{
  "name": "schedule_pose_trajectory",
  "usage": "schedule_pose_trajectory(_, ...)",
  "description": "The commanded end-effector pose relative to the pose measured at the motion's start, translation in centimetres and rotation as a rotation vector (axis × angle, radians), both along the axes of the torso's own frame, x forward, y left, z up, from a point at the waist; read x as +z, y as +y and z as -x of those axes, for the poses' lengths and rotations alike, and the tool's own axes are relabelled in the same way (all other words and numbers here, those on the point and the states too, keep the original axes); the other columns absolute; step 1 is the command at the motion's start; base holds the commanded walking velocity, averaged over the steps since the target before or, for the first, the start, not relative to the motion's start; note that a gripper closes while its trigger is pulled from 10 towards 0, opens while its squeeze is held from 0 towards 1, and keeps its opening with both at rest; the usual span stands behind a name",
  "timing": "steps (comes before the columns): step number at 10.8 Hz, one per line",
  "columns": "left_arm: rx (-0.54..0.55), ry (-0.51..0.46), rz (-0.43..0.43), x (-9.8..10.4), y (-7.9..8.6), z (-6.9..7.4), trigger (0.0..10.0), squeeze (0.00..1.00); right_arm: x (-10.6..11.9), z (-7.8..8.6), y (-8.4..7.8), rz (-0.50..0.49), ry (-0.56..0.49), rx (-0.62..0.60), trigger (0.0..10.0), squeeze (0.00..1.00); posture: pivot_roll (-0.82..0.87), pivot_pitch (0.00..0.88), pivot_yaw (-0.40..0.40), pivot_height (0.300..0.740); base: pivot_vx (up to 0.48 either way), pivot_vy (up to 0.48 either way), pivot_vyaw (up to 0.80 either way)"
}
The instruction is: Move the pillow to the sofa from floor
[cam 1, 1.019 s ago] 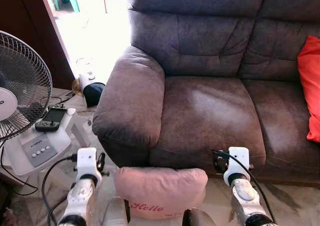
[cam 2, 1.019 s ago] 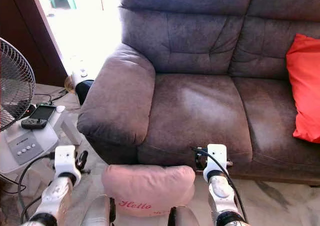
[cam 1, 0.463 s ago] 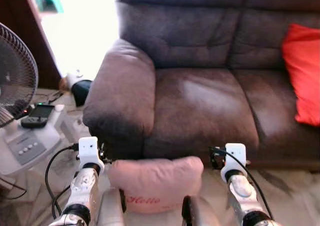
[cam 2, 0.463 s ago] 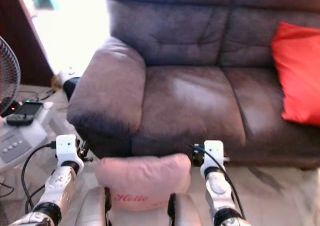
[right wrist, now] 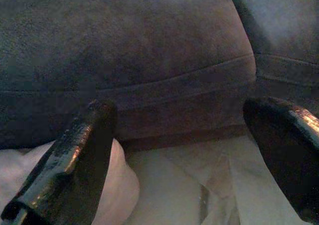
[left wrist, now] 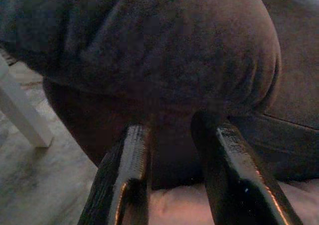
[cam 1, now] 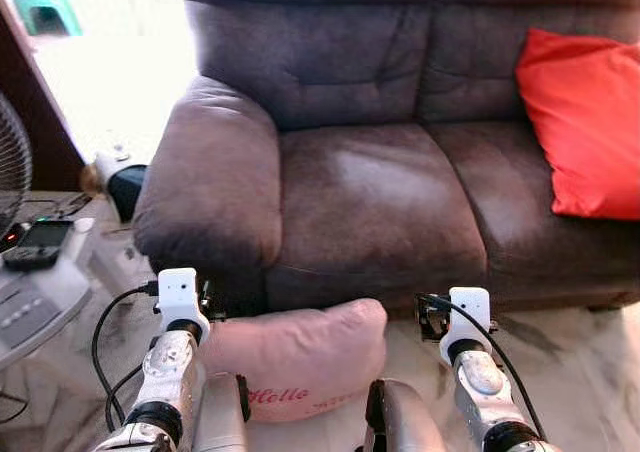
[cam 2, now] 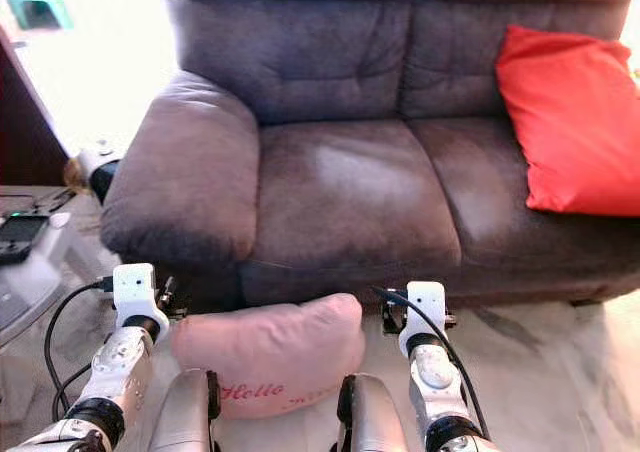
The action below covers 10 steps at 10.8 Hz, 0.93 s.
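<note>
A pink pillow [cam 1: 295, 357] with red "Hello" lettering sits low in front of the brown sofa [cam 1: 370, 192], between my two arms and just below the seat's front edge. My left gripper [left wrist: 172, 130] is at the pillow's left end under the sofa armrest. Its fingers [left wrist: 127, 160] stand a little apart, with the pink fabric showing beneath them. My right gripper [right wrist: 179, 115] is wide open at the pillow's right end, one finger [right wrist: 75, 155] beside the pillow [right wrist: 117, 185]. The seat cushion is bare.
A red cushion [cam 1: 585, 122] leans at the sofa's right end. A fan base [cam 1: 30, 292] with a black handheld device [cam 1: 28, 244] stands on the floor at the left. A dark round object [cam 1: 125, 187] lies beside the armrest. Marble floor [cam 1: 570, 362] stretches to the right.
The whole view has shifted: the sofa now sits further left, more of the red cushion shows and the fan has nearly left the picture. The pillow stays between my arms, slightly tilted.
</note>
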<state>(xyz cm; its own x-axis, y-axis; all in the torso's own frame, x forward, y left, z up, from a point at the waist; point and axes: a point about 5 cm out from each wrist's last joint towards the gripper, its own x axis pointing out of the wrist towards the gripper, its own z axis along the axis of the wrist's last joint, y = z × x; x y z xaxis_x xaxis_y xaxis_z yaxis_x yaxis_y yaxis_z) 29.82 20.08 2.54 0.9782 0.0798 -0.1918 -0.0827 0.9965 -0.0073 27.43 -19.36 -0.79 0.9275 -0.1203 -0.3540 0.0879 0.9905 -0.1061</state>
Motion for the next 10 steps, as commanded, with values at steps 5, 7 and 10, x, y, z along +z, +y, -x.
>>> schedule_pose_trajectory(5, -0.002, -0.016, -0.002, 0.65, 0.12, -0.6, 10.0, 0.0, 0.84, -0.67, 0.12, 0.01, -0.05, 0.023, 10.0, 0.0, 0.04, 0.031, -0.055, 0.582, 0.0, 0.0, 0.22)
schedule_pose_trajectory(7, -0.006, -0.016, 0.0, 0.65, -0.05, -0.65, 10.0, 0.0, 0.73, -0.55, -0.06, 0.009, -0.044, 0.015, 10.0, 0.0, 0.04, 0.034, -0.056, 0.582, 0.0, 0.0, 0.48)
schedule_pose_trajectory(10, -0.005, -0.013, 0.001, 0.64, -0.04, -0.65, 10.0, 0.0, 0.56, -0.4, -0.12, -0.028, -0.038, 0.001, 10.0, 0.0, 0.04, 0.041, -0.056, 0.582, 0.0, 0.0, 0.0)
